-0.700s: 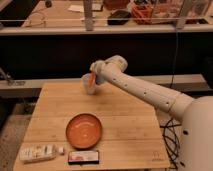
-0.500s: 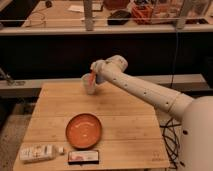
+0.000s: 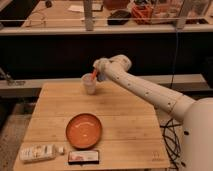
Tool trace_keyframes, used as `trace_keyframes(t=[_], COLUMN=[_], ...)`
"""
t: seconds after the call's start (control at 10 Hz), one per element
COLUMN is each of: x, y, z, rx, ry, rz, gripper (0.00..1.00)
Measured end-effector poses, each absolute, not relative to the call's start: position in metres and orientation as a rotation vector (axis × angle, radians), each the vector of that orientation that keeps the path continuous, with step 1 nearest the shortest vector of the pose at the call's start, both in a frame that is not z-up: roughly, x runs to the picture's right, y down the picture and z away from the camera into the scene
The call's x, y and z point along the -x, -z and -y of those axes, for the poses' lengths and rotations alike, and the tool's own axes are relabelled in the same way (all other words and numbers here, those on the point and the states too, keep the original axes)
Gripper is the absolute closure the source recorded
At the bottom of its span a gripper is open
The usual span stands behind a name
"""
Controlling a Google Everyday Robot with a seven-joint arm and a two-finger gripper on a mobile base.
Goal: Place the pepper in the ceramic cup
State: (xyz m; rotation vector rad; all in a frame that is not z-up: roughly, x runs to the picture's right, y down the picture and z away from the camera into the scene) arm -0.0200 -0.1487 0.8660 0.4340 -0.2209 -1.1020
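Wooden counter [image 3: 125, 112], seen from the front. The ceramic cup [image 3: 89, 86] stands upright nr the far edge, approx 12 o'clock from the orange plate [image 3: 84, 130], well apart from it.

The gripper [image 3: 98, 74] hangs just above the cup's rim, on its 1 o'clock side. The jaws are clamped on the pepper [image 3: 94, 76]. The pepper is tilted, top end in the gripper and lower end pointing to 7 o'clock, down at the cup's mouth. Can't tell if the tip is inside the rim or just over it. It's off the counter, carried in the air.

The white arm [image 3: 145, 90] runs in from approx 4 o'clock, from the robot's pale body [image 3: 197, 135] at the counter's right edge.

The plate lies flat nr the counter's mid-front. At the plate's 8 o'clock, by the front-left corner, lies a white bottle [image 3: 37, 152]. At its 6 o'clock, at the front edge, lies a flat dark box [image 3: 83, 157] w/ a pale top strip. Black cables [image 3: 172, 140] hang btwn counter and robot body.
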Motion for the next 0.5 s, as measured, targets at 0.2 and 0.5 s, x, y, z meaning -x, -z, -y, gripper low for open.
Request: trace_keyframes(t=[0.2,0.5], x=[0.018,0.013], y=[-0.872,-0.881], z=[0.151,0.149], rx=[-0.439,-0.44], ry=[1.094,1.087], rz=[0.215,0.211], gripper=[0.97,0.97])
